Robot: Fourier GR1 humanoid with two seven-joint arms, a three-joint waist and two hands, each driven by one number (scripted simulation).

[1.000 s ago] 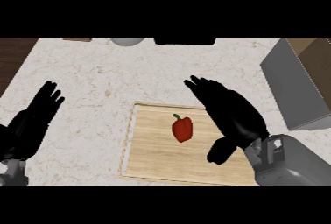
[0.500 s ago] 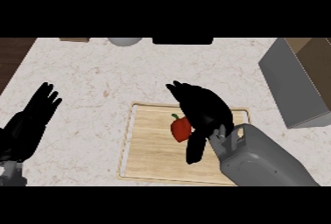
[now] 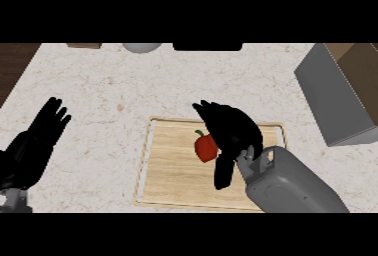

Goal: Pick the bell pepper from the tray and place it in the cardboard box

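Note:
A red bell pepper (image 3: 205, 149) with a green stem lies on the wooden tray (image 3: 171, 176) in the middle of the counter. My right hand (image 3: 233, 133) reaches over the tray, its fingers straight, lying against the pepper's right side and hiding part of it; the thumb points down toward me. It is open, with nothing curled round the pepper. The cardboard box (image 3: 360, 64), grey outside and brown inside, stands at the far right, well apart from the tray. At the left edge my left hand (image 3: 37, 145) rests open, fingers up.
A grey bowl (image 3: 142, 47), a black object (image 3: 207, 46) and a small brown object (image 3: 83, 45) sit along the counter's back edge. Bare speckled counter (image 3: 111, 90) lies between the tray and the back edge. Dark floor shows at the upper left.
My right hand has moved left across the tray, from beside the pepper to over its right side. The pepper and the left hand have stayed where they were.

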